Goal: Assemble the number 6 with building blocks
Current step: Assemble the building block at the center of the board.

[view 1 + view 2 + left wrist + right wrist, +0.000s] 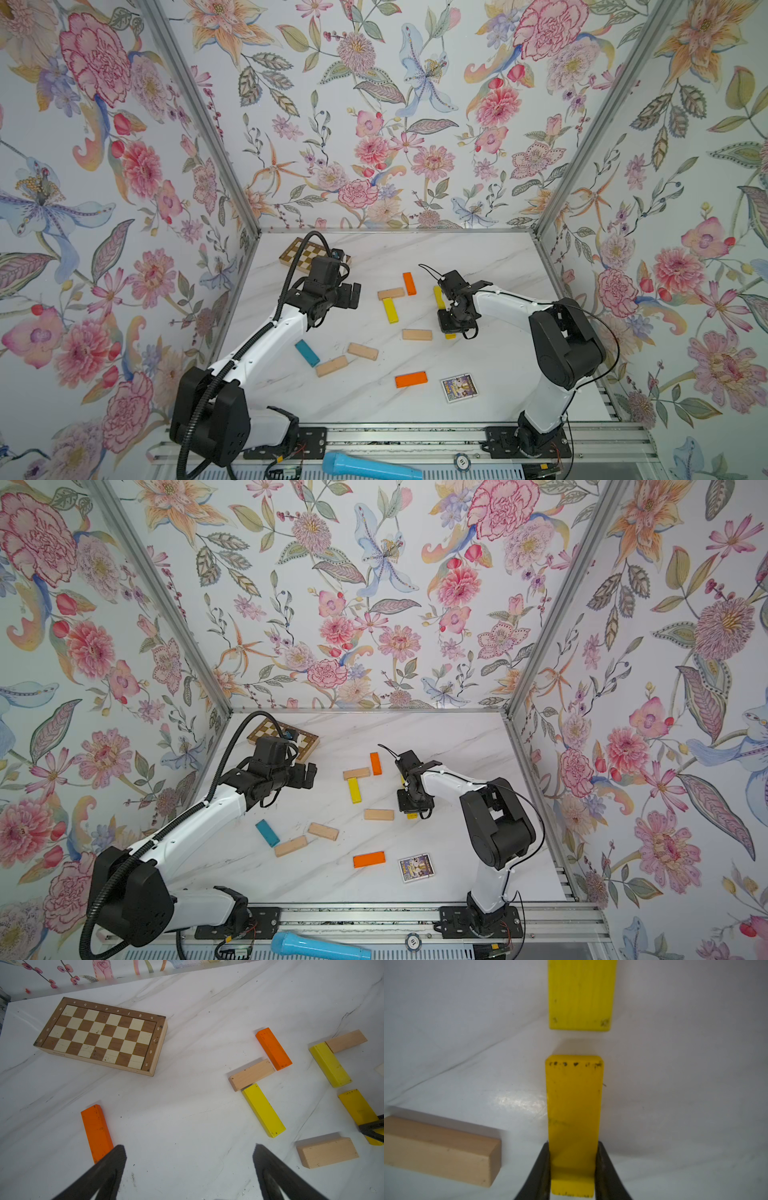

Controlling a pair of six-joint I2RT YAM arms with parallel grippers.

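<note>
Placing: my right pincer [573, 1146] clamps a flat yellow wooden plank [574, 1105]; next, butt it against the yellow neighbour [581, 995]; left pincer [189, 1151] wide, empty.

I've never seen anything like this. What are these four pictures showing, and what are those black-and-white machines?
Those are two robot arms, a left arm and a right arm, mounted along one edge of a white table. The two wide pictures come from one camera head above, looking down on everything. The other two come from a small camera on each arm's wrist, looking past its claw. On the table lie wooden building blocks in beige, yellow and orange, and one teal block, plus a chequered board and a small picture card. The left claw is open and empty. The right claw is shut on a yellow block, lined up with a second yellow block, a small gap between them.
</note>
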